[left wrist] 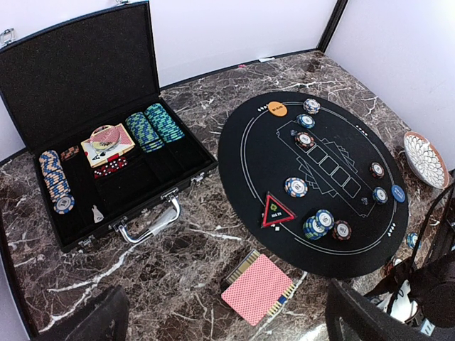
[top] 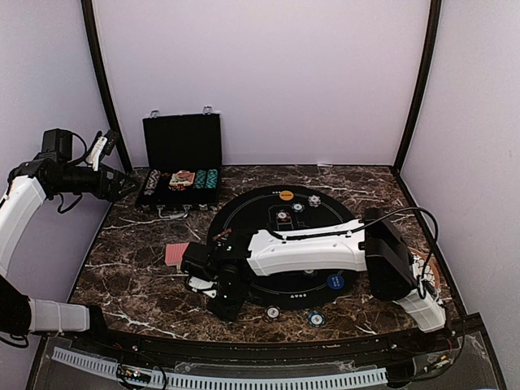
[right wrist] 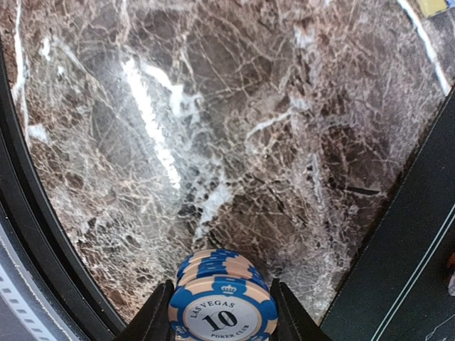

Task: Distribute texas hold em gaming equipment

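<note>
Blue-and-cream stripe-edged round poker chips [right wrist: 222, 320], a short stack, sit pinched by their rims in the right gripper [right wrist: 222, 288] near the front edge of the brown marble table [right wrist: 178, 142]; probably rigid, slick, apt to shear apart.

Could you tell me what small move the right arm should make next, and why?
Probably a short, straight lift. The right gripper has its jaws against both sides of the blue chip stack, low over the marble table beside the black mat; it should clear the surface before travelling.
</note>
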